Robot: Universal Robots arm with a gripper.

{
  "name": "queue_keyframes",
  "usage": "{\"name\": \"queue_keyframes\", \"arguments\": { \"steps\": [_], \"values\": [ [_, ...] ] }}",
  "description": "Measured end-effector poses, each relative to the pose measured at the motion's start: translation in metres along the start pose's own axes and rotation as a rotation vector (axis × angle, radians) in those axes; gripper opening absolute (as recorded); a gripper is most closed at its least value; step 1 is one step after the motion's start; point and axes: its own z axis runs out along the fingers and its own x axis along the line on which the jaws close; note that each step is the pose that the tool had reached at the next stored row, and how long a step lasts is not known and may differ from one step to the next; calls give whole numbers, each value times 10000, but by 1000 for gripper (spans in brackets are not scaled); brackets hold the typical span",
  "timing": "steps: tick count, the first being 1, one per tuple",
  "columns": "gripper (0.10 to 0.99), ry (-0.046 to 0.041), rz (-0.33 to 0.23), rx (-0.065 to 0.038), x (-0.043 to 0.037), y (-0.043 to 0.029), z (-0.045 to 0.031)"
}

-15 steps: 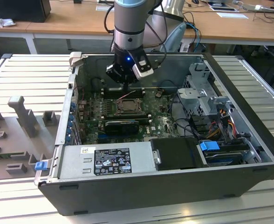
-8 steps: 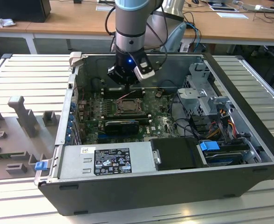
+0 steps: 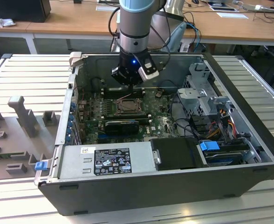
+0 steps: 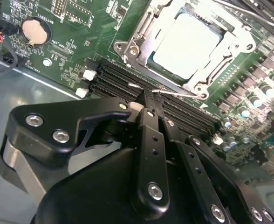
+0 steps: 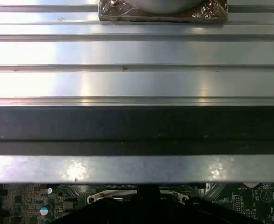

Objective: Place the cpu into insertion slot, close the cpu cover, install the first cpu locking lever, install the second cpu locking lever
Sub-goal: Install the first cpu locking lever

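Ribbed metal tabling is carrying an open computer case (image 3: 249, 88), desks running behind it, and I'm watching the cpu (image 4: 188, 44) first. It's sitting in the insertion slot (image 3: 127, 106), near the middle of the motherboard (image 3: 160, 122), its pale face glaring bright in the second wrist view. The cpu cover (image 4: 141, 32) looks to be lying down around it, framing the chip, so I'm judging the first two steps done. A thin locking lever (image 4: 176, 93) is slanting up from the socket over the memory slots (image 4: 113, 79); it isn't hooked, so I'm counting the levers as open work.

The gripper (image 4: 148, 100) is hovering just above that lever, beside the socket, its black fingers (image 4: 151, 135) pressed together at the tip and gripping nothing I can make out.

The exterior view is giving me the whole layout: arm reaching down toward the case's back wall, grey power supply (image 3: 106, 160) along the front edge. The second wrist view is giving me the chip's seating, which the exterior view isn't resolving. The first wrist view is mostly case wall (image 5: 137, 126) and tabling, with a sliver of board below.
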Motion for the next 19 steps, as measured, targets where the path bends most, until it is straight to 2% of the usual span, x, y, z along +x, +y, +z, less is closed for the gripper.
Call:
{"name": "queue_keyframes", "arguments": {
  "steps": [2,6,13,19],
  "values": [
    [106,14,-123,0,-5,-3,30],
    [106,29,-245,-1,-75,-11,101],
    [106,29,-246,42,-83,-18,165],
    [106,32,-248,260,-91,-21,190]
  ]
}}
